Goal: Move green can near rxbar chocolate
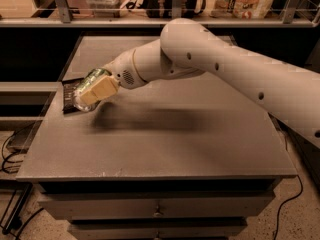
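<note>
My gripper is opening around the green can, which lies tilted between the pale fingers, its silver end pointing down-left. The can is low over the left part of the grey table. The rxbar chocolate, a flat black wrapper, lies on the table at the left edge, and the can partly covers its right side in this view. I cannot tell whether the can touches the table or the wrapper.
The white arm reaches in from the right across the table. A shelf rail with bags and boxes runs behind the table. Cables lie on the floor at the left. Drawers are below the tabletop.
</note>
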Robot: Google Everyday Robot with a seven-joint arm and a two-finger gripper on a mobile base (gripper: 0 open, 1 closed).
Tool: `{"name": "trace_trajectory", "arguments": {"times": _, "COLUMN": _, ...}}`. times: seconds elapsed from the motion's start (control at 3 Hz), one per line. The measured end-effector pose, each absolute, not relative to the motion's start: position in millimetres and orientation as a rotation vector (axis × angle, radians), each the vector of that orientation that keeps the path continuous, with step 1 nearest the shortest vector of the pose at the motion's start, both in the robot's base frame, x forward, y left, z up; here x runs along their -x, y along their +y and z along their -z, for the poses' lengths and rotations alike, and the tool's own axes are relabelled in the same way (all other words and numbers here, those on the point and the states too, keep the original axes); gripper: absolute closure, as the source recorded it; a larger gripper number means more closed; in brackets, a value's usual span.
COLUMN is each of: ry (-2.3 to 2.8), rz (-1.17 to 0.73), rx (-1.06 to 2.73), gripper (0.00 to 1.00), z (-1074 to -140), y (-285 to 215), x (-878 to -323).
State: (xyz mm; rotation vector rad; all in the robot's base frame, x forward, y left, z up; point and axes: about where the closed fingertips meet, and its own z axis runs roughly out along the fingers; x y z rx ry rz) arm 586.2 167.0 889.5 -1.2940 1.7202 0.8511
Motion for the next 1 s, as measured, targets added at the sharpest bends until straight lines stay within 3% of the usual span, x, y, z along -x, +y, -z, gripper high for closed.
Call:
{"name": "trace_trajectory", "arguments": {"times": 0.33, "ry": 1.728, "rz": -0.839, "rx": 1.277, "gripper": 0.12, "z": -880.1, "y": 182.3, "x": -591.2}}
{"name": "trace_trajectory", "arguments": {"times": 0.67, "ry": 1.743, "rz": -0.836, "rx": 1.265, "gripper": 0.0, "z": -872.7, "y": 188.0, "x": -596.1}}
{"name": "trace_trajectory", "arguments": {"times": 1.0, "ry": 1.743, "rz": -0.837, "rx": 1.265, "gripper": 0.0, "z": -872.7, "y": 188.1, "x": -596.1}}
